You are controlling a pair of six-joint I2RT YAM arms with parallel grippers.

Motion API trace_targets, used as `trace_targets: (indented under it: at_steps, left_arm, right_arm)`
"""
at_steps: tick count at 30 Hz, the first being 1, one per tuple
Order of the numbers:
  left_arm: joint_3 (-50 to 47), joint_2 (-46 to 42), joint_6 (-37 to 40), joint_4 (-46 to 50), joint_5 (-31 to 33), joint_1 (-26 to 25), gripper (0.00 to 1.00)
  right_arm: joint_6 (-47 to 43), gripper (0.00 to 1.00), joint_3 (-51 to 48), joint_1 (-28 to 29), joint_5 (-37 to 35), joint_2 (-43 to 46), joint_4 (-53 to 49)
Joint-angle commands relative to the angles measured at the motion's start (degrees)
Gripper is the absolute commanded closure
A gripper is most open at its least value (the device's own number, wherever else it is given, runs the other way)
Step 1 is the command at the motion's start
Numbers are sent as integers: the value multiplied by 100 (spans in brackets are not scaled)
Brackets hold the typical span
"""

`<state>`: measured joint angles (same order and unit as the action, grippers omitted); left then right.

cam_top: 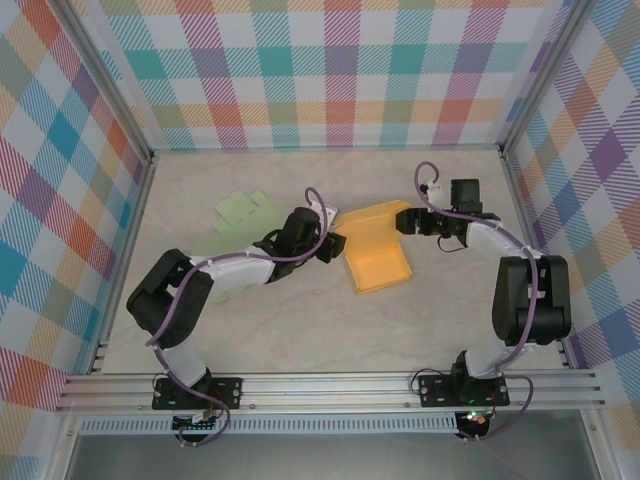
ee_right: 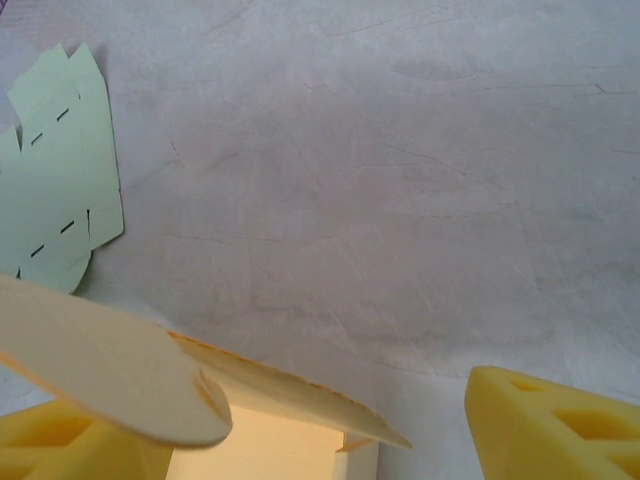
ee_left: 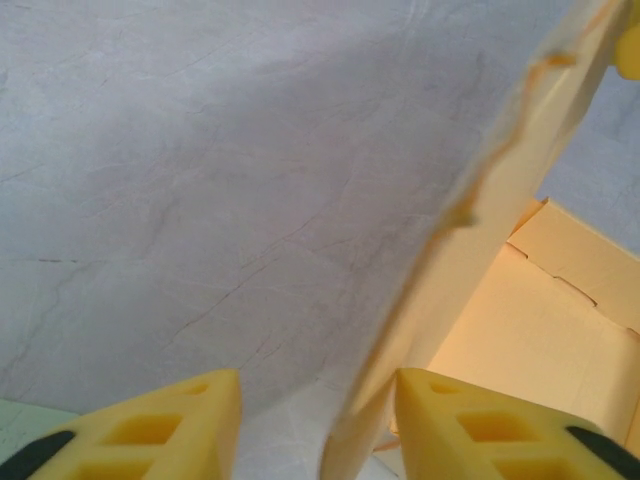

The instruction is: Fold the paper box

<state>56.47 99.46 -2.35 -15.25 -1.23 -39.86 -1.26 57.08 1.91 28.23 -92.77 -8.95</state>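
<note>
Orange paper box (ee_left: 520, 340) wall stands inside parted left hand (ee_left: 316, 400).

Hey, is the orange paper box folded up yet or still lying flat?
Partly folded: the orange box has walls standing upright at its near side, while the lid at its far side is still open.

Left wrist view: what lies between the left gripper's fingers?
In the left wrist view, an upright flap of the orange paper box stands between the fingers of the left gripper.

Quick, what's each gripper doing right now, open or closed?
Left gripper: open, straddling a wall of the yellow paper box.
Right gripper: open, nothing clamped.
</note>
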Motion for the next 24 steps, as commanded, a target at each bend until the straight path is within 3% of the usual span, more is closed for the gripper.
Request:
trace_targets:
  at_steps: [1, 16, 24]
  left_arm:
    - [181, 67, 60, -75, -136, 57, 60]
    - [415, 214, -7, 20, -150, 57, 94]
    - [549, 256, -240, -31, 293, -44, 100]
  right_arm:
    - [-252, 27, 216, 14, 401, -83, 164]
    - [10, 52, -81, 26, 686, 170, 261]
    - [297, 59, -360, 177, 312, 536, 288]
